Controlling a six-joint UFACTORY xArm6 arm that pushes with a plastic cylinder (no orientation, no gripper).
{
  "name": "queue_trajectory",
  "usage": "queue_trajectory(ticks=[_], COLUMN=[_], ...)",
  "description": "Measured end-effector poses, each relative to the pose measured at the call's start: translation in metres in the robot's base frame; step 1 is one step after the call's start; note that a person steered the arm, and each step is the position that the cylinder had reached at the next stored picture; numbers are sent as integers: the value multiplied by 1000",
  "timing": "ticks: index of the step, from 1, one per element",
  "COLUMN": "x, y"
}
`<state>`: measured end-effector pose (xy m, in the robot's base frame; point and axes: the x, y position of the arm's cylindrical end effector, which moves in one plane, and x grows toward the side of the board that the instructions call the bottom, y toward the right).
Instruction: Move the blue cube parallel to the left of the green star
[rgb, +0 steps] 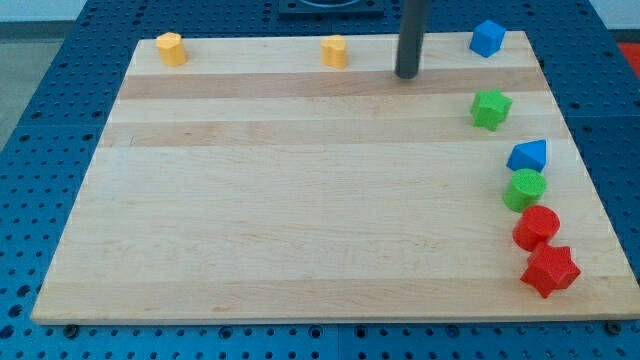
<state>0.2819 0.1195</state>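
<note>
The blue cube (487, 38) sits at the upper right corner of the table (300, 220), well above the green star (490, 109), which lies below it near the right edge. The rod's tip (407, 75) rests on the table near the top edge, to the left of the blue cube and up and to the left of the green star, touching neither. The arm carries no pincer, only this rod, so there is nothing to be apart or together.

Judged from this layout, the task looks hardly begun: the blue cube is above the star, not beside it on its left, and the spot to the star's left is bare wood. What is left is to bring the cube down and leftward until it sits level with the star.

Elsewhere, two yellow blocks (171, 48) (334, 51) sit along the top edge. Down the right side run a blue wedge-like block (529, 156), a green round block (525, 189), a red round block (537, 227) and a red star (550, 270).
</note>
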Motion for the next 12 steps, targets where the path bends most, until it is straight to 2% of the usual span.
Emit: queue_trajectory(ticks=[3, 5, 6, 8, 11, 12], x=[-9, -66, -90, -88, -53, -23], y=[133, 189, 183, 108, 95, 81])
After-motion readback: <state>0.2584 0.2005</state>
